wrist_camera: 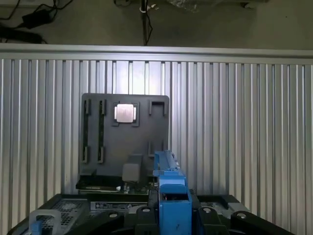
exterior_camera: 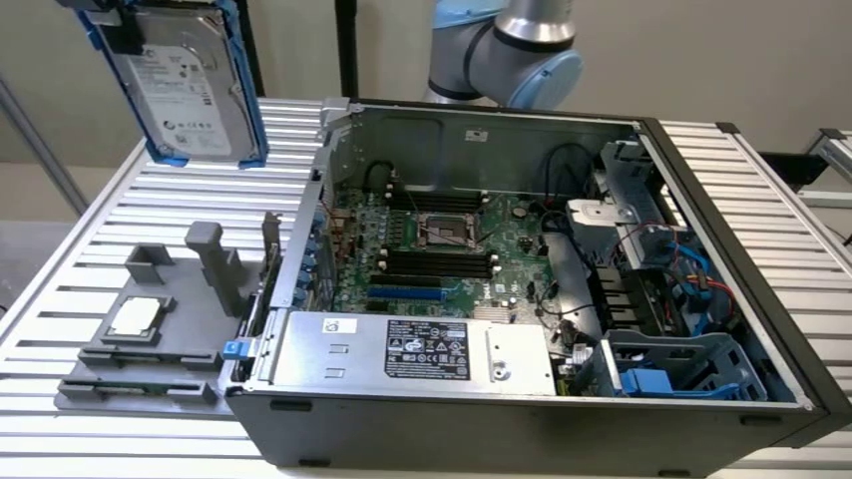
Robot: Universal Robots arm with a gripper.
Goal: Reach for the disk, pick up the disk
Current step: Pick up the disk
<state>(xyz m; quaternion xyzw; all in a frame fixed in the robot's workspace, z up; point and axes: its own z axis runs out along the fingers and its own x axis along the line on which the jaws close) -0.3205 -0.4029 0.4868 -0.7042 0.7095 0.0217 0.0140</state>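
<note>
A slatted table of silver aluminium profiles is seen carrying everything in the scene. Most of its surface is taken up by a large open dark-grey computer case, laid on its side towards the table's edge at the exterior view's right, with a green motherboard exposed inside. Behind the case, at the table's far edge, a grey-and-pale-blue robot arm joint is visible. Inside the case, along its near wall, a large silver box with a black label is fitted. A flat dark-grey plastic tray with raised posts and slots is placed beside the case, near the table's near corner at the exterior view's left.

The disk, a flat rectangular silver metal hard drive with a white printed label and blue plastic rails along its edges, is held clear of the table over the far corner at the exterior view's left. It is stood on end and slightly tilted, with its label turned towards the exterior camera.

A small square silver chip is seated in a recess of the tray.

In the wrist view, the black gripper is closed on the disk, whose blue rail is clamped between the jaws.
</note>
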